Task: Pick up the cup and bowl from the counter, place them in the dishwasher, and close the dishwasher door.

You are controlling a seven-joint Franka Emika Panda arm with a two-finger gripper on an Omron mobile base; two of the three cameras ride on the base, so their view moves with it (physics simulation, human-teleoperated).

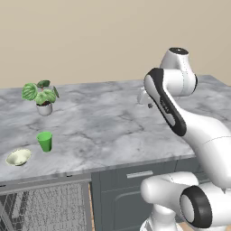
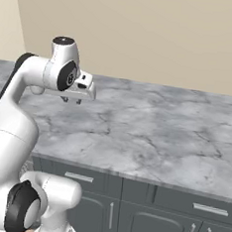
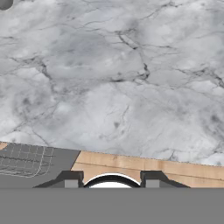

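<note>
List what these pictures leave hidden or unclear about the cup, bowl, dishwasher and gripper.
- Dishwasher: left base view's bottom and left edges cut it off; only part of the rack shows, though the door is evidently open.
- Bowl: too small in the left base view to see whether it holds anything.
- Cup: inside too small to judge.
- Gripper: small in the right base view, partly behind the arm in the left; jaw gap unclear.
</note>
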